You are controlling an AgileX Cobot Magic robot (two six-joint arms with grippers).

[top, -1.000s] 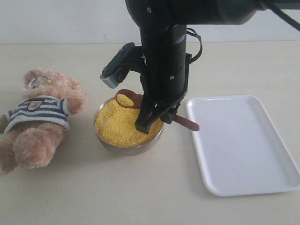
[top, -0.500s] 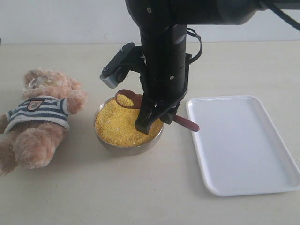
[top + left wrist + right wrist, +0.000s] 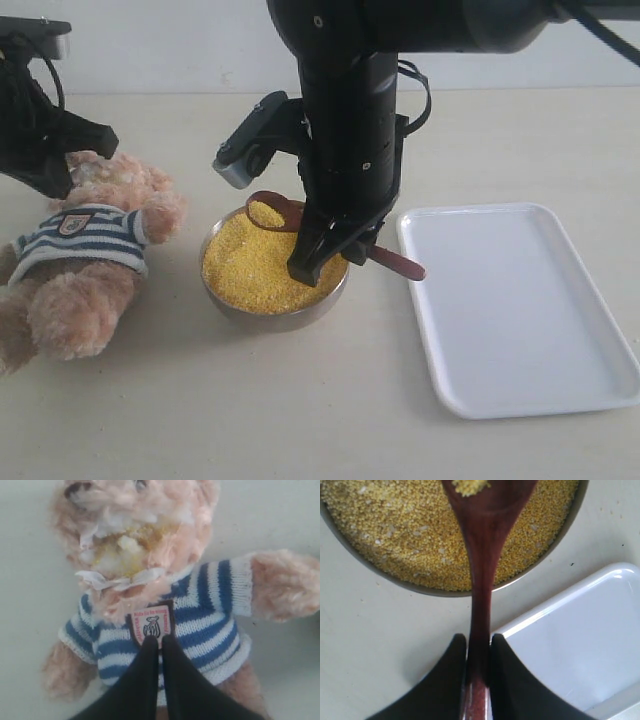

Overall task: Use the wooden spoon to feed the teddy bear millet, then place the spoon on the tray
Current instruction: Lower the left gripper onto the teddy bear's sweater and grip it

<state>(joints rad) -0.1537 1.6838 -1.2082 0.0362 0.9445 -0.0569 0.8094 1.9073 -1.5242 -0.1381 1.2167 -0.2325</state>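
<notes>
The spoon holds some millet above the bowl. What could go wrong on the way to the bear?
1. The spoon carries a small heap of millet; a tilt could spill it on the table between the bowl and the bear.
2. The right fingers pinch only the slim handle, so the spoon may twist.
3. The shut left fingers hang just over the bear's shirt; the arriving spoon could bump them.

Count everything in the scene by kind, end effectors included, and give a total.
teddy bear: 1
metal bowl of millet: 1
wooden spoon: 1
tray: 1
end effectors: 2, the left end effector shut over the bear's shirt, the right end effector shut on the wooden spoon
Total: 6
</notes>
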